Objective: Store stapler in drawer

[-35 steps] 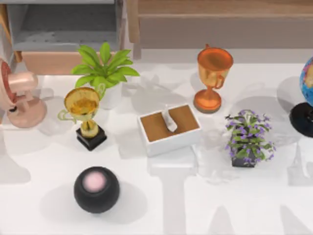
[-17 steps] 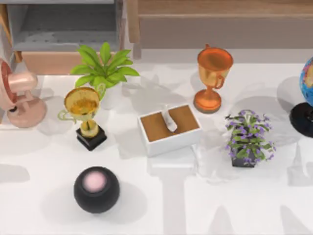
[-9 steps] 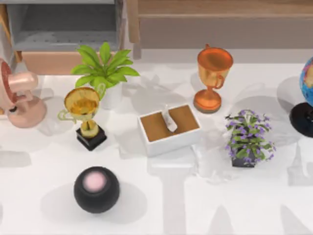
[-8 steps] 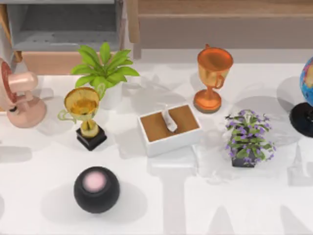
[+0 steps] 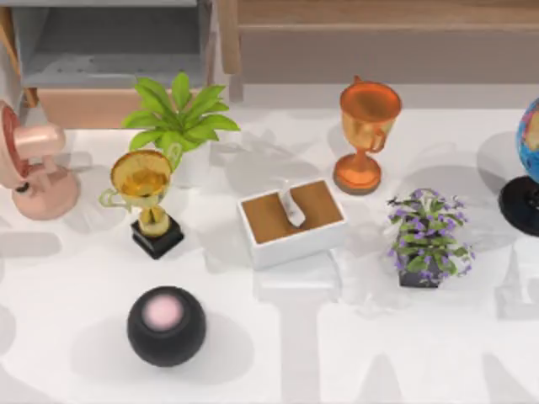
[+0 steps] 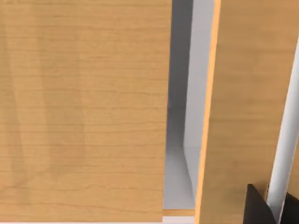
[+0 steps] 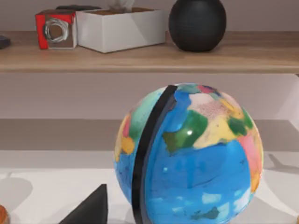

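Pointing left gripper at tan wooden panels, nearer open grey-walled, tan-fronted drawer far left; parking right gripper by blue globe; grips impossible to tell.

Table: smooth white, slightly glossy, picks up soft reflections. Drawer: matt grey walls and floor, front panel light tan wood. Left wrist view: wood panels with fine horizontal grain, satin finish. Tissue box: matt white sides, brown top, white paper tissue sticking out. Gold trophy: shiny metal look, black base. Orange trophy: glossy copper-like metal. Black ball: matt, finely textured, pink patch on top. Globe: glossy printed surface, black band. Shelf: matt wood.
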### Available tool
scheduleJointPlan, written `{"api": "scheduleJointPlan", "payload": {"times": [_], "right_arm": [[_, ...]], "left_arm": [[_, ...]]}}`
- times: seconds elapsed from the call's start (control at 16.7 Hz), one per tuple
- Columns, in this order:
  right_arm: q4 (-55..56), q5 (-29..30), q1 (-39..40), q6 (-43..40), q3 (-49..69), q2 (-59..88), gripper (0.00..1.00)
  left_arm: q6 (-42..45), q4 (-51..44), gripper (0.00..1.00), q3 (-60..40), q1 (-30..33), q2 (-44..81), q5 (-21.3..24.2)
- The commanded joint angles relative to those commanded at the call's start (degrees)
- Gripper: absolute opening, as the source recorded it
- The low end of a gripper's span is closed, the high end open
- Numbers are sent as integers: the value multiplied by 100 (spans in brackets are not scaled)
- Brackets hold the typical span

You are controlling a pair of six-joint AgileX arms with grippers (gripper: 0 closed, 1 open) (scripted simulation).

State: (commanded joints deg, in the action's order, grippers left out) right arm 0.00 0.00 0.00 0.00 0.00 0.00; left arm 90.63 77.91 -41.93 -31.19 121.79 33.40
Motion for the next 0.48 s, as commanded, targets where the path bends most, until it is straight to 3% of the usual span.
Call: {"api": "scheduleJointPlan", "payload": {"times": [0.48], "right_arm": [[0, 0, 0, 0, 0, 0, 100]], "left_arm": [[-6, -692, 0, -1317, 461, 585, -463]]}}
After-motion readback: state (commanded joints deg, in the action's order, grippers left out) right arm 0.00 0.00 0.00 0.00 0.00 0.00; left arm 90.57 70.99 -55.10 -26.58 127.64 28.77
